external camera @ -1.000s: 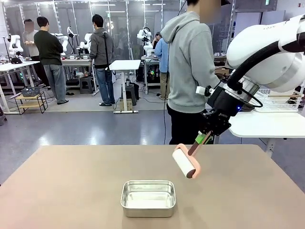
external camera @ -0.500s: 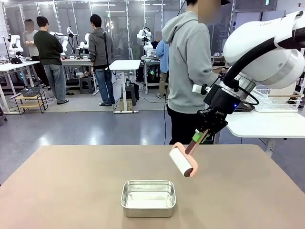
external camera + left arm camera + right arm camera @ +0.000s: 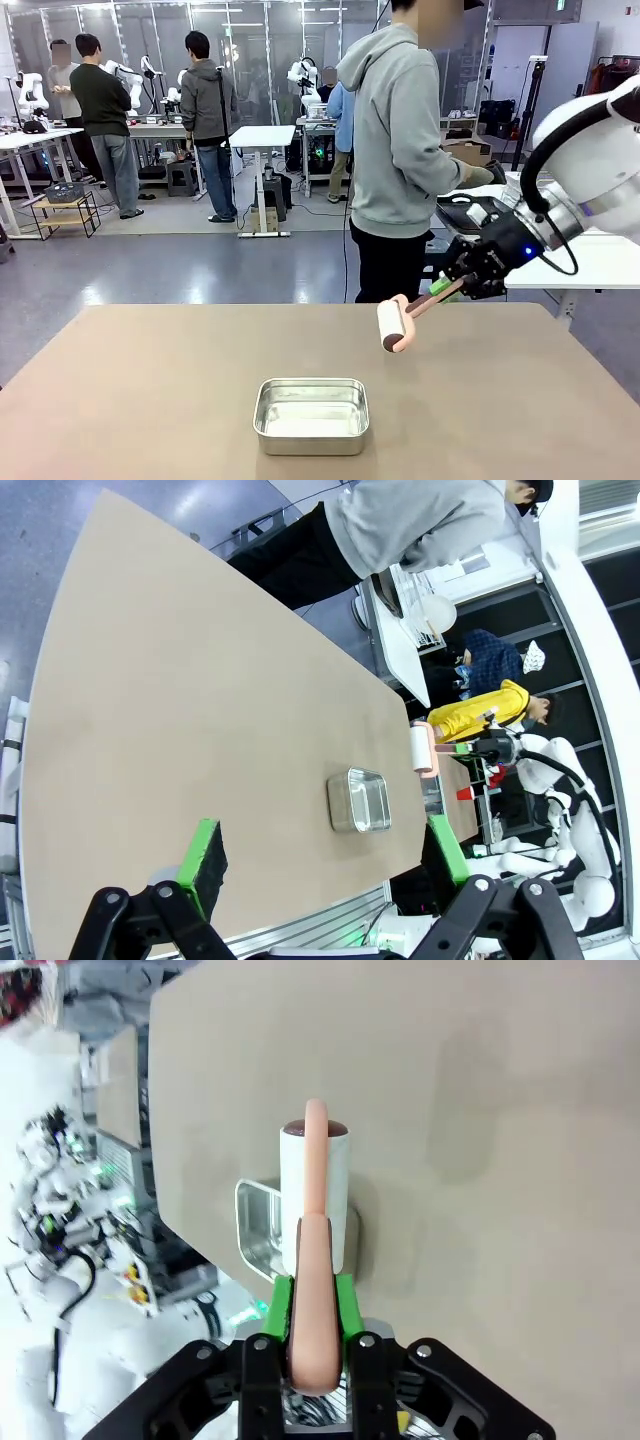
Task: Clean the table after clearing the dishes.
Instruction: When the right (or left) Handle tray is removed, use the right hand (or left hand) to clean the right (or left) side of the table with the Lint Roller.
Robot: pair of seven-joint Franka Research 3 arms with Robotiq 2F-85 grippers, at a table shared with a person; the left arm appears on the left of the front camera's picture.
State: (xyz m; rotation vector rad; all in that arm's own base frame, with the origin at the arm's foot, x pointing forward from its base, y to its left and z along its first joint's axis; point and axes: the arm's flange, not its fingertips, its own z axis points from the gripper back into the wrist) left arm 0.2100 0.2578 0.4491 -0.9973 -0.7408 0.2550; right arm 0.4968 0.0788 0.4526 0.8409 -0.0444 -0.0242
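Observation:
The taupe table (image 3: 150,390) spans the front view. My right gripper (image 3: 455,286) is shut on the pink handle of a white roller (image 3: 392,325), held out over the table's far right part, with the handle slanting down toward the roller. In the right wrist view, my right gripper (image 3: 313,1312) has its green pads clamped on that handle, and the roller (image 3: 315,1195) points away over the table (image 3: 500,1160). My left gripper (image 3: 325,850) stands open high above the table (image 3: 200,710) with nothing between its fingers. The dishes are out of view.
A small shiny steel pan (image 3: 311,415) sits near the table's front middle, also seen as the pan (image 3: 360,800) and the pan (image 3: 258,1225). A person in a grey hoodie (image 3: 400,150) stands at the far edge, turned toward a white side table (image 3: 560,265).
My right arm has drawn back to the right and dropped lower. The roller's handle has swung from steeply tilted to a shallower slant, with the roller still held.

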